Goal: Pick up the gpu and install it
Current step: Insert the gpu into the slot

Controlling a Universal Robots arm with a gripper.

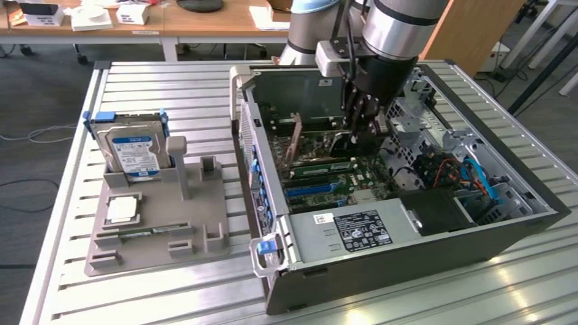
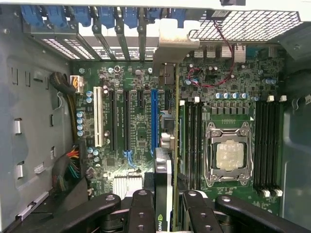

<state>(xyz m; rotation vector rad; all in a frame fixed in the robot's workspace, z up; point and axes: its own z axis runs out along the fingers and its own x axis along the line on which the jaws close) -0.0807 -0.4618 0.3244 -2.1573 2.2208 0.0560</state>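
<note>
Black jointed fingers [image 2: 141,213] clamp the gpu [image 2: 162,194] by its two flat faces at the lower centre of the wrist frame. The thin card hangs on edge, parallel to the long slots of the green motherboard [image 2: 131,131]. Its pale metal bracket [image 2: 170,46] reaches toward the rear openings at upper centre, seemingly lined up beside the blue slot [image 2: 154,116]. The open steel case [image 1: 407,271] lies flat on the ribbed aluminium surface [image 1: 162,88], which gives access from above.

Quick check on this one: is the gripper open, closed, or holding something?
Gripper: closed, holding the gpu edge-on above the motherboard.
</note>
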